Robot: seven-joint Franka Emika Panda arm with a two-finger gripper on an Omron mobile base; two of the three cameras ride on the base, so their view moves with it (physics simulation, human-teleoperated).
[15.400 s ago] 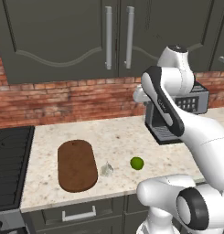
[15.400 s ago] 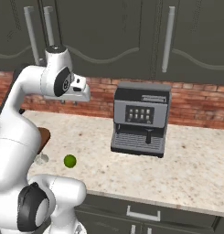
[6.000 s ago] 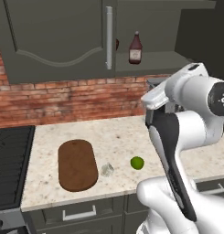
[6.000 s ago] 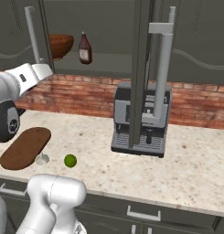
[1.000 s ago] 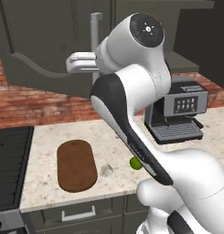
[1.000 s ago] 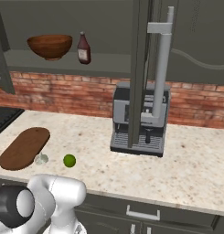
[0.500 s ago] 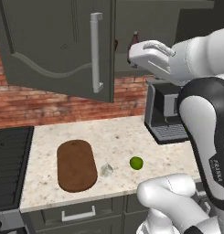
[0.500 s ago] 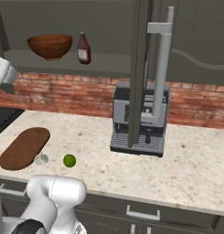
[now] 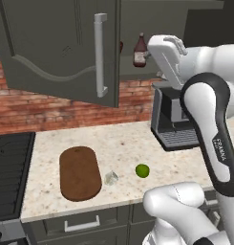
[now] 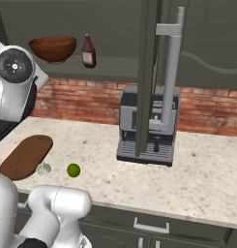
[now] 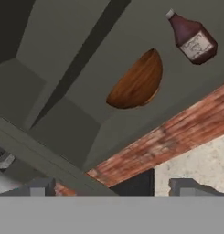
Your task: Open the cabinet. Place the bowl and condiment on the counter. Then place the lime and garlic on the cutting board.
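So the cabinet [image 9: 66, 52] doors are swung open. Left to right on the counter [image 10: 207, 179]: cutting board [image 10: 24, 156], garlic [image 10: 43, 168] just off its edge, then the lime [image 10: 73, 170], and a coffee machine [image 10: 148, 127] further right with an open door's handle hanging in front of it. Up on the shelf, the bowl [image 10: 52, 49] sits left of the condiment [image 10: 88, 51]. End effector [image 11: 113, 189] is spread wide, holding nothing, pointed at the shelf.

cabinet shelf [image 10: 115, 62]: bowl [image 10: 54, 48] and condiment [image 10: 88, 51] are sitting side by side on it
counter [image 9: 128, 143]: cutting board [image 9: 79, 172], garlic [image 9: 111, 178], lime [image 9: 142, 170] and coffee machine [image 10: 148, 125] are resting on it
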